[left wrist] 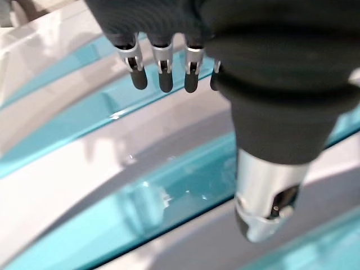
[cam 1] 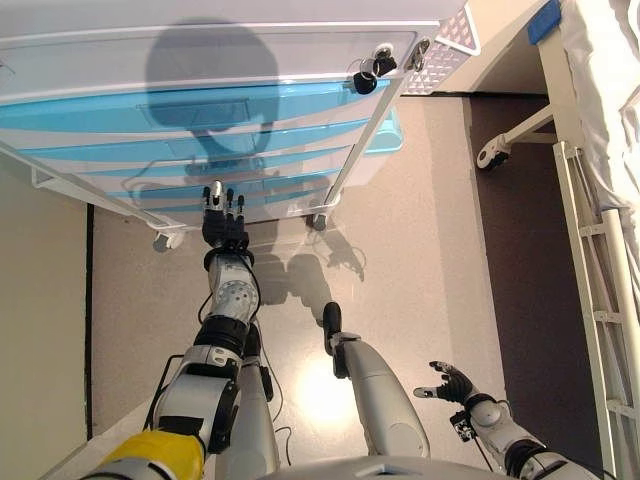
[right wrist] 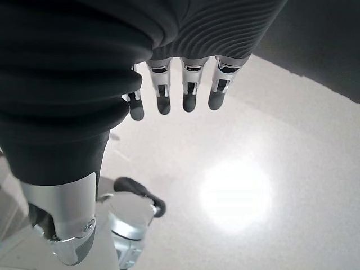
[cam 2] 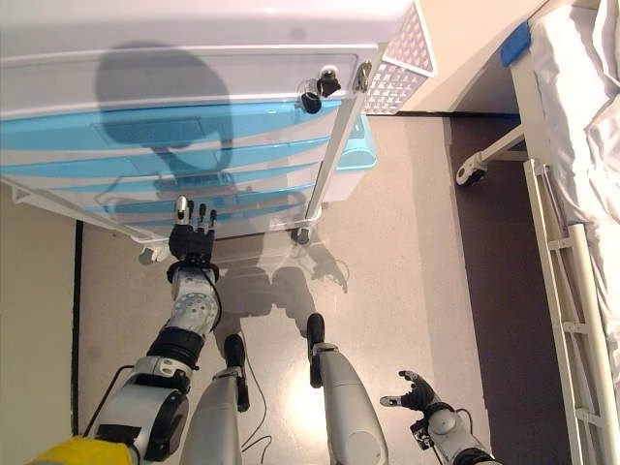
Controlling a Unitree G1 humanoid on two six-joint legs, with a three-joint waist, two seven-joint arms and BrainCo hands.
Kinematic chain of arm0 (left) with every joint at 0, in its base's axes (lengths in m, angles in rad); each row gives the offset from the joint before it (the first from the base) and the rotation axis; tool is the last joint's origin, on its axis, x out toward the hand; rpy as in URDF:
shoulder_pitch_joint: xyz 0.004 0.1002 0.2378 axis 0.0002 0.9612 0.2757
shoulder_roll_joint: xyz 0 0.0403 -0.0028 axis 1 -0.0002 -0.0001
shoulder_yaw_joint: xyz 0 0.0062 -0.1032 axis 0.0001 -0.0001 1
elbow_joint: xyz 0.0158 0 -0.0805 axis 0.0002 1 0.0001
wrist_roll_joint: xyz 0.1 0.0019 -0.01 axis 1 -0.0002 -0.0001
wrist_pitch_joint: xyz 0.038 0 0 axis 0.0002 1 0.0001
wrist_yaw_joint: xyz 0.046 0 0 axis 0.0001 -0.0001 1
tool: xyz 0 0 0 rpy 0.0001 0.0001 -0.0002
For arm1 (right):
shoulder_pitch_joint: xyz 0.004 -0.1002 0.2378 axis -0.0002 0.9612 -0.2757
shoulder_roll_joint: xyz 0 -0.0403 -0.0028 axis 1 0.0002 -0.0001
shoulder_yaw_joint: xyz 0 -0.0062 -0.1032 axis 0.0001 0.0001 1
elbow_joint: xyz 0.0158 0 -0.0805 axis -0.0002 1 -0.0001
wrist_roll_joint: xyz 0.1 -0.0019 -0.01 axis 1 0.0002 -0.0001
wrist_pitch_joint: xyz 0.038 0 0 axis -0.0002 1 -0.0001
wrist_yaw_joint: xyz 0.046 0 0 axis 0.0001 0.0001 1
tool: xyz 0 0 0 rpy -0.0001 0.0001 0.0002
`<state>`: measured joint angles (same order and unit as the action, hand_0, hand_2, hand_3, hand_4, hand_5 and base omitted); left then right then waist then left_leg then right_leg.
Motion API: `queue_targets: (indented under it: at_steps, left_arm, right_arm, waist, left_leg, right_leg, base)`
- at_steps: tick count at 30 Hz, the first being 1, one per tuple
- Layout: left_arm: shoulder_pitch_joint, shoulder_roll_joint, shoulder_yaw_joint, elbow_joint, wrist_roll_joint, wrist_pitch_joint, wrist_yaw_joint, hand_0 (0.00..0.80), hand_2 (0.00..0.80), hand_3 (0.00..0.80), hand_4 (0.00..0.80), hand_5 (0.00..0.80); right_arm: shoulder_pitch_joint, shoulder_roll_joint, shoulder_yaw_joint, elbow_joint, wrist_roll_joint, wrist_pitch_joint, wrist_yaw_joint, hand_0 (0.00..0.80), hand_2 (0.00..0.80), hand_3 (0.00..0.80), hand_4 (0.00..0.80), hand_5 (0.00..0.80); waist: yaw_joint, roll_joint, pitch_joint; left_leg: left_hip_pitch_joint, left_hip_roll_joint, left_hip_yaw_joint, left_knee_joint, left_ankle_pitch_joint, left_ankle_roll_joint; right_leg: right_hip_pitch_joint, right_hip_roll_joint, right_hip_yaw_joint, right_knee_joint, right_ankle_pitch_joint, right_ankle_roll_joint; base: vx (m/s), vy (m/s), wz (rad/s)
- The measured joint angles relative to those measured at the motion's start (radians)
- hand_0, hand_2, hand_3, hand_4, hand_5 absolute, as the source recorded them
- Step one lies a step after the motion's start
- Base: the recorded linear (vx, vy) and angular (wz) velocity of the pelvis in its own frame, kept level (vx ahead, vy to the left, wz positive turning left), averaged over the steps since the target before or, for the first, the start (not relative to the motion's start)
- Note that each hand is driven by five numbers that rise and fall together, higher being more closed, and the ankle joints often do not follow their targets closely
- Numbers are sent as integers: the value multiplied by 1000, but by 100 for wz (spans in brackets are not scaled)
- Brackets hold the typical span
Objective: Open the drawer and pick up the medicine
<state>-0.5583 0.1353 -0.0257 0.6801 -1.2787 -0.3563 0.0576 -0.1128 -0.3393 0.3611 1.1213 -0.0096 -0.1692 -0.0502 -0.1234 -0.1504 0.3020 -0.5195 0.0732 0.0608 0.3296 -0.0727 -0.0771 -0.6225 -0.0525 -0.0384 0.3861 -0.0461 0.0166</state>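
A white cabinet on castors with several translucent blue drawers [cam 1: 190,140] stands in front of me, all drawers closed. My left hand [cam 1: 224,218] is raised against the lower drawer fronts [left wrist: 169,185], its fingers [left wrist: 163,70] straight and open, holding nothing. Low at the right, over the floor, my right hand [cam 1: 452,382] hangs open and empty, fingers [right wrist: 188,90] relaxed. No medicine shows in any view. A bunch of keys [cam 1: 368,72] hangs from the lock at the cabinet's upper right corner.
A bed with a white metal frame [cam 1: 590,230] and a castor [cam 1: 490,152] stands along the right. A pale wall [cam 1: 40,300] runs down the left. The cabinet's castors [cam 1: 318,221] rest on beige floor; darker floor lies under the bed.
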Motion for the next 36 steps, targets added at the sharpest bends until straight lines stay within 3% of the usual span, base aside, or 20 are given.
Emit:
queue_targets:
  at_steps: [12,23,36]
  left_arm:
    - [37,3,-14,0,1,19,-13,0,0,0,0,0]
    - [-24,46,-14,-43,10,15,-14,0,0,0,0,0]
    - [-33,43,-13,-62,9,7,10,0,0,0,0,0]
  right_arm:
    - [0,0,0,0,0,0,1,0,0,0,0,0]
    - [0,-4,0,6,-1,0,10,0,0,0,0,0]
    - [-1,-22,0,19,-1,0,20,0,0,0,0,0]
  waist:
    - [2,2,12]
    - [1,4,13]
    - [-1,4,13]
  left_leg:
    - [1,0,0,6,0,0]
    - [2,0,3,6,0,0]
    - [1,0,4,3,0,0]
  right_leg:
    - [0,-1,0,7,0,0]
    - [-1,-1,1,2,0,0]
    - [-3,-1,1,5,0,0]
  base:
    - [0,0,0]
    - [0,0,0]
    - [0,0,0]
